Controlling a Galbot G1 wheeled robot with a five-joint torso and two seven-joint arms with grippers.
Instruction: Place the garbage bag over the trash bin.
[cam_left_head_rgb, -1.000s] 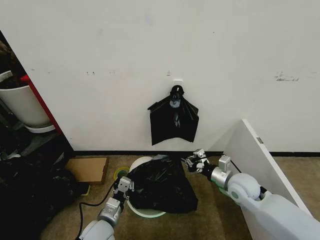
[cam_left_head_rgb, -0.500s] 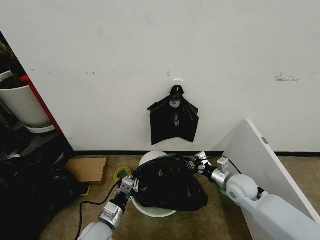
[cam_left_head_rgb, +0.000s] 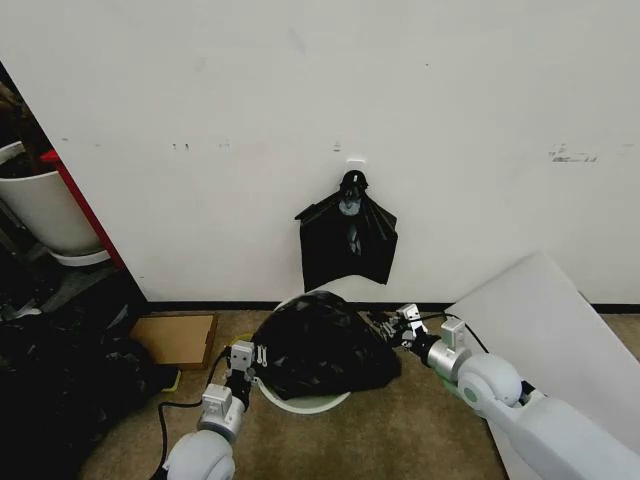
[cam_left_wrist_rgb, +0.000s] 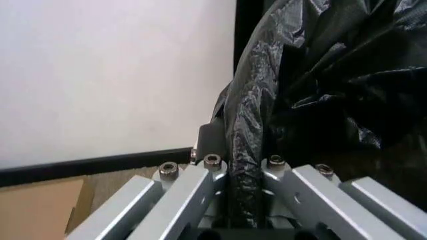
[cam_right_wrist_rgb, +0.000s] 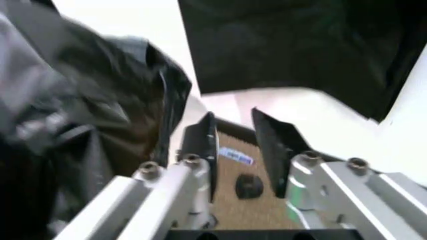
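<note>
Garbage bag (cam_left_head_rgb: 320, 345) draped over trash bin (cam_left_head_rgb: 300, 403) — between both grippers; left gripper (cam_left_head_rgb: 243, 362) pinching film; right gripper (cam_left_head_rgb: 393, 328) released — unclenched beside it.

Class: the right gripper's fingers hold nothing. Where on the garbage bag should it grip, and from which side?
Grip the loose crinkled edge of the garbage bag on the robot's right, coming in from that side. The bag lies draped over the trash bin, and the right gripper is open beside that edge.
</note>
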